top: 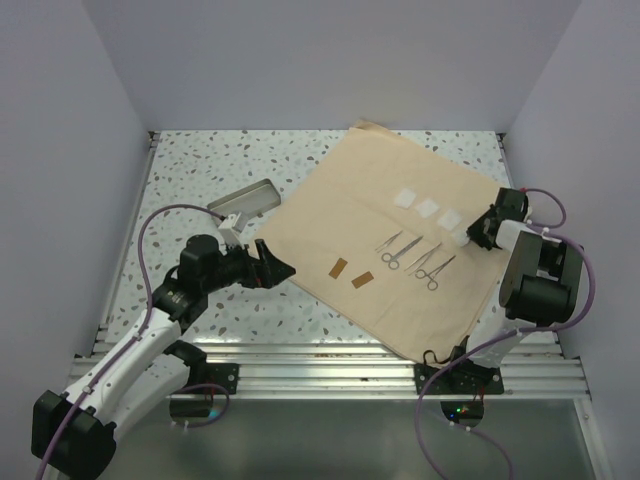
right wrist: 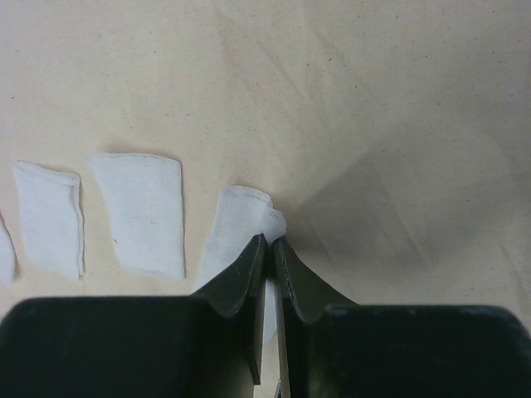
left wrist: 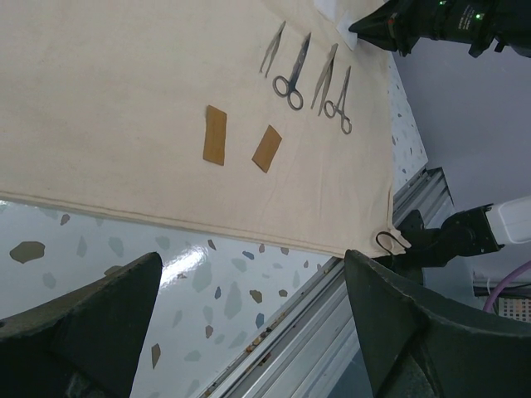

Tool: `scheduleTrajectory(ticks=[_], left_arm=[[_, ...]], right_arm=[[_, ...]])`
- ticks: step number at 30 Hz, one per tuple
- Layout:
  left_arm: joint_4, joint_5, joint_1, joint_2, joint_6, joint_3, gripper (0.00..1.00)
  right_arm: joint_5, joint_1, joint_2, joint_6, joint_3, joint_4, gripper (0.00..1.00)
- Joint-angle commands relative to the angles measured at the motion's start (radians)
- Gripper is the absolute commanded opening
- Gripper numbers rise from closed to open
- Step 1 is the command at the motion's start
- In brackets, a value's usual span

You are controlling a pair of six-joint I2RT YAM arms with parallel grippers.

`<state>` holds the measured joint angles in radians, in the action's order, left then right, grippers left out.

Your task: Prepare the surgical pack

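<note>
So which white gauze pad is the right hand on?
The pad at the row's right end: the right hand pinches its corner, while the others lie flat.

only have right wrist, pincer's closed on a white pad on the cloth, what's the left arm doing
observer: left pincer is open and empty, over the table at the cloth's left edge.
operator: any tools out
observer: four instruments lie in a row on the cloth, on the near side of your pad.
operator: where's the tray
observer: tray is off the cloth, on the table left of it, beyond the left pincer.
</note>
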<state>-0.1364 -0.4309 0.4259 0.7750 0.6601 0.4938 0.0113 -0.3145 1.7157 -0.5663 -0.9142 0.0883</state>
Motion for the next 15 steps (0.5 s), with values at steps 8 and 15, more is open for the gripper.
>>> scheduleTrajectory(ticks=[8, 15], left_arm=[[0.032, -0.008, 0.004, 0.009, -0.031, 0.042, 0.95], [0.053, -0.020, 0.004, 0.044, -0.017, 0.049, 0.95]], right_arm=[[-0.055, 0.000, -0.168, 0.034, 0.015, 0.007, 0.00], [-0.194, 0.000, -0.165, 0.023, 0.003, -0.053, 0.00]])
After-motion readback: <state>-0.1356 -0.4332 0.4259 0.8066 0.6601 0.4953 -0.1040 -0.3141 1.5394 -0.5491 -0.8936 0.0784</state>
